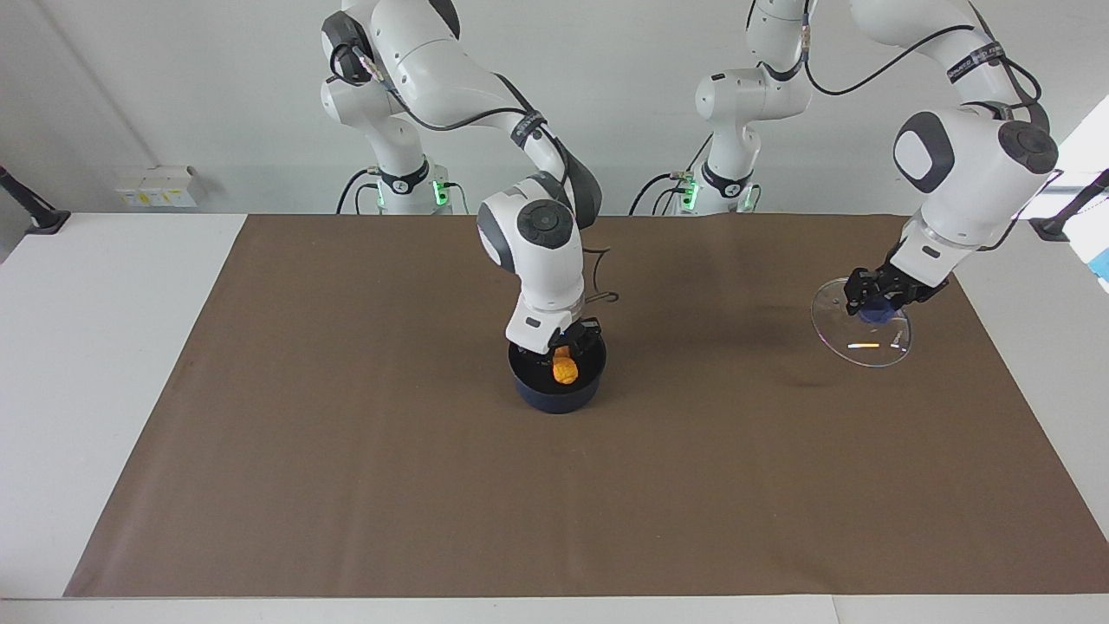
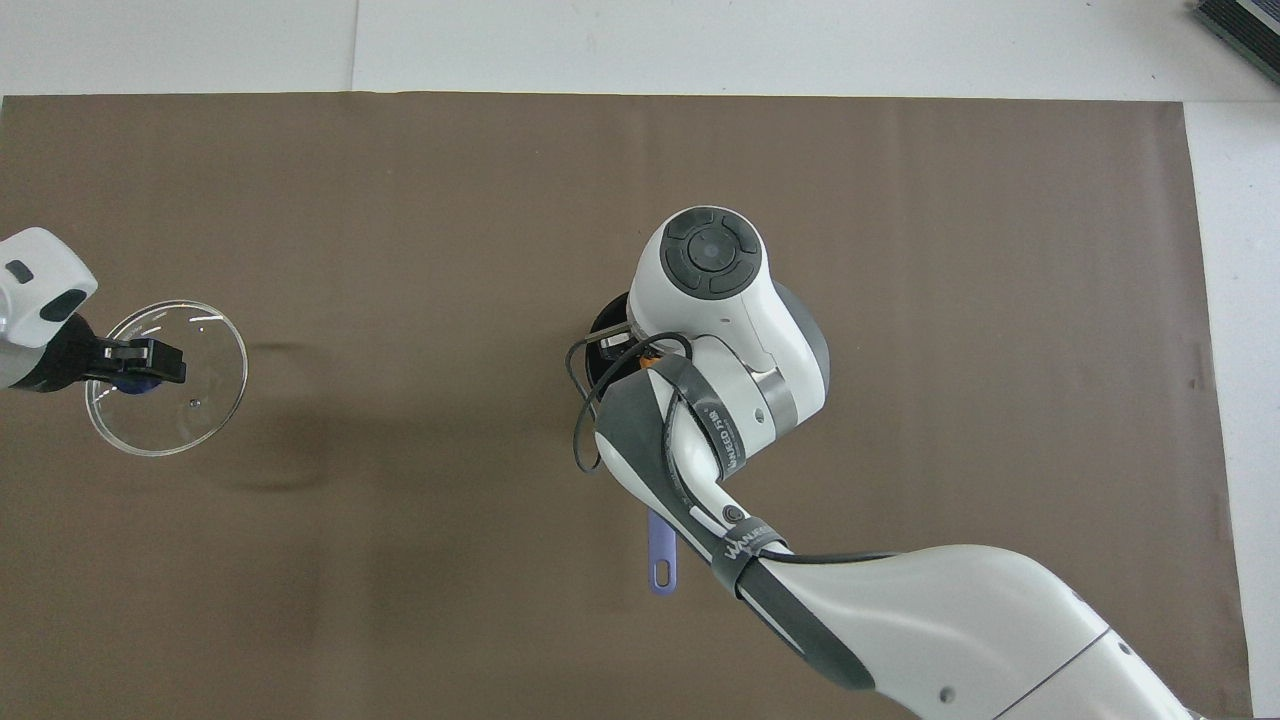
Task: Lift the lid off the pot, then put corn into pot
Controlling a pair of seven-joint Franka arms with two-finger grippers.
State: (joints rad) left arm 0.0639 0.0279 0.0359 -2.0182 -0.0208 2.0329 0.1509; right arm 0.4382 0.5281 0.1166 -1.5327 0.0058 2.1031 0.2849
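**Corn held in the pot's mouth, lid held aloft at the left arm's end**

The dark blue saucepan [image 1: 556,387] sits near the middle of the brown mat [image 1: 346,451], its long blue handle [image 2: 661,555] pointing toward the robots. The right gripper [image 1: 561,345] reaches down into the pan's mouth, its fingers pinched on the upper end of the yellow-orange corn cob [image 1: 565,369]. The cob hangs inside the rim — whether its lower end touches the black bottom cannot be told, since the overhead view has the right arm's wrist covering nearly the whole pan.

Well apart from the saucepan, toward the left arm's end of the table, the left gripper [image 1: 882,300] is clamped on the blue knob [image 1: 878,313] of the clear glass lid [image 1: 860,332]. The lid hangs tilted over the mat, its edge on the saucepan's side higher — a dark shadow [image 2: 275,440] lies on the mat beside it in the overhead view, so it appears to be clear of the surface.

The saucepan stands uncovered, with nothing else on the mat near it.
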